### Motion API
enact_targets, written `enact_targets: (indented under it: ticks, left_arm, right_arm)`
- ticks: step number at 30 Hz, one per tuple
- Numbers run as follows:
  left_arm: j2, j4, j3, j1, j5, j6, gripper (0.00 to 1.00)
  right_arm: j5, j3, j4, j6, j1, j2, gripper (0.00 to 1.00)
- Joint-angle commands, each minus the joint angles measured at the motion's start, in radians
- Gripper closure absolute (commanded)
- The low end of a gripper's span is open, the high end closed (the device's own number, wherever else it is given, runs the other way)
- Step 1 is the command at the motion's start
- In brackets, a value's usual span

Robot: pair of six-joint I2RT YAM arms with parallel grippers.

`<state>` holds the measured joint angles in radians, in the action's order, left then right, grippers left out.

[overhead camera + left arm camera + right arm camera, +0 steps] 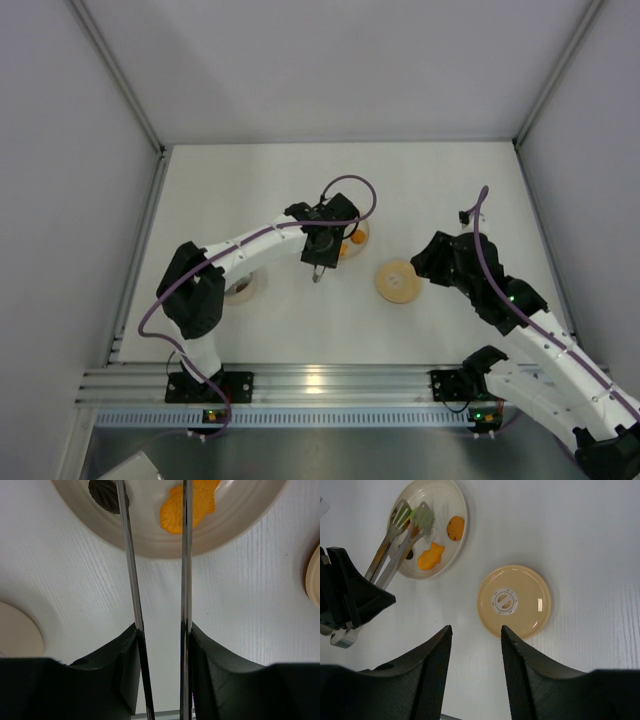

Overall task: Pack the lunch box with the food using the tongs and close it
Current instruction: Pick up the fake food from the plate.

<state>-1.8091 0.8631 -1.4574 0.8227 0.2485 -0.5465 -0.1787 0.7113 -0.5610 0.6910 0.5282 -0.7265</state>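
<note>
My left gripper [162, 627] is shut on the tongs [186, 570], one arm against each finger. The tong tips reach over the cream plate [451, 500], and a pale green piece [422, 515] sits between them. On the plate lie more food: an orange fish-shaped piece [187, 507], a round orange piece [455, 527] and a dark brown piece [107, 495]. The lunch box [245, 290] stands left of the plate, partly under the left arm. Its tan lid [514, 601] lies flat on the table, just ahead of my open, empty right gripper [475, 630].
White walls with metal corner posts [120, 90] enclose the table on three sides. An aluminium rail [320, 385] carrying both arm bases runs along the near edge. The left arm [250, 250] spans from its base to the plate.
</note>
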Motion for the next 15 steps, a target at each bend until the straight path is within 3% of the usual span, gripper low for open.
enact_targets:
  ticks: [1, 15]
  left_arm:
    - [-0.002, -0.026, -0.02, -0.004, 0.014, 0.01, 0.58]
    - [0.082, 0.01, -0.047, -0.002, 0.02, 0.03, 0.62]
  right_arm:
    - [-0.011, 0.005, 0.012, -0.008, 0.019, 0.006, 0.56]
    - [-0.005, 0.01, 0.023, -0.005, 0.019, -0.013, 0.56]
